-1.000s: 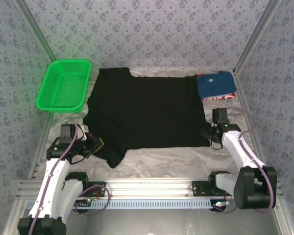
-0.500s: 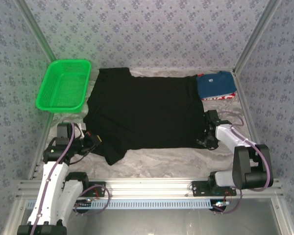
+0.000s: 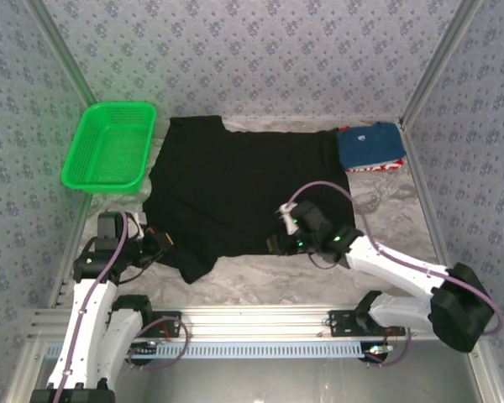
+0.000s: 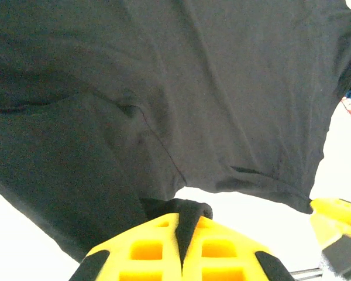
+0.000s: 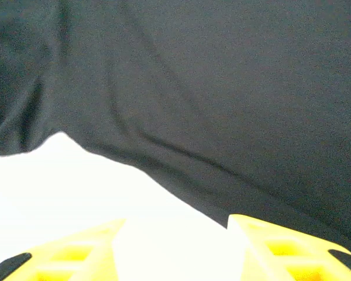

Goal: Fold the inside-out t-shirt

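top view: the t-shirt [image 3: 244, 193] lies spread flat across the middle of the worktop [image 3: 319, 273], inside out and plain black. a green basket [image 3: 109, 147] stands at the far left and a folded blue shirt [image 3: 370, 144] at the far right, just beside the t-shirt's far corner. the left fingers [image 3: 158, 243] are at its near-left corner, where a flap, probably a sleeve, juts toward the arm bases. the right fingers [image 3: 277, 243] are at the near hem, roughly midway along it.

left wrist: the left fingers [image 4: 146, 249] are clenched on a pinch of black cloth that rises between them. the rest of the shirt stretches away, lightly creased.

right wrist: the right fingers [image 5: 275, 246] are released and spread over bare worktop. the hem is just ahead and nothing is between them.

the step in hand looks like taking a second hold on the near edge. to do it well, the right fingers should slide low under the hem and take only the edge layers. they should clench before either arm lifts, so that both sides rise level and the fold line stays straight.
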Available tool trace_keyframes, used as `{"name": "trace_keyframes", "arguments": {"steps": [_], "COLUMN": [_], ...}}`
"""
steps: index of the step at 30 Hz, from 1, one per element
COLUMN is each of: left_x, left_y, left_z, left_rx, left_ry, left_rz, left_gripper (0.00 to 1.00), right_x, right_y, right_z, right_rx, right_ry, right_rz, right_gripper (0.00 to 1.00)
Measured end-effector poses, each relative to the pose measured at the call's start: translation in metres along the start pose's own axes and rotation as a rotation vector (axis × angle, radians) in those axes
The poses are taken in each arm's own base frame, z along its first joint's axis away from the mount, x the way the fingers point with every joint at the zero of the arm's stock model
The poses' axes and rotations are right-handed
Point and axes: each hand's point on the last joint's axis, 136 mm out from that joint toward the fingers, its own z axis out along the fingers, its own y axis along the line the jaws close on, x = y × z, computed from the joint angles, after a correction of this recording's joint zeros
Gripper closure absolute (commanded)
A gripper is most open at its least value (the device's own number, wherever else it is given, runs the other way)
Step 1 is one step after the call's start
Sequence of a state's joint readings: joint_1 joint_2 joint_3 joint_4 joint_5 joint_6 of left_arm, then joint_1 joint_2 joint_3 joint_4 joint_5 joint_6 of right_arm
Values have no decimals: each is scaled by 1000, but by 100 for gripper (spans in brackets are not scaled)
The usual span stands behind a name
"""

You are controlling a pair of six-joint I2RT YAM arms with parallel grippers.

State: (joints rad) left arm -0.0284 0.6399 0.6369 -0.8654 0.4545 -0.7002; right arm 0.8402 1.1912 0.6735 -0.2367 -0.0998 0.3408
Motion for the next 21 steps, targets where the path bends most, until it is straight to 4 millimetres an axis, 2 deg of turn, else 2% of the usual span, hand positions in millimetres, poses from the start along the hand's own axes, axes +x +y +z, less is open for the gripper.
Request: {"name": "trace_keyframes", "arguments": {"steps": [5,9,14,19,21], "left_x": [-3,-6,-9,-19,-25], "left_y": [8,14,20,32,36], "left_z": [6,8,12,27,37], "left_rx": [-45,-84,-107,-163,-189], "left_ry": [12,3,-12,-9,-2], "left_rz": [-4,-12,-39,-68,-73], "left_gripper": [100,96,92,91,84], "right_x": [4,-3,-9,-17,-20], "right_y": [63,94,97,84,76], "right_z": [35,55,61,62,61], "right_rx": [-127,-179,-186,-161,-146], "right_ry": [42,46,33,19,12], "right_rz": [-207,-298,-319,-292,-279], "right_gripper": [51,51,52,52,52]}}
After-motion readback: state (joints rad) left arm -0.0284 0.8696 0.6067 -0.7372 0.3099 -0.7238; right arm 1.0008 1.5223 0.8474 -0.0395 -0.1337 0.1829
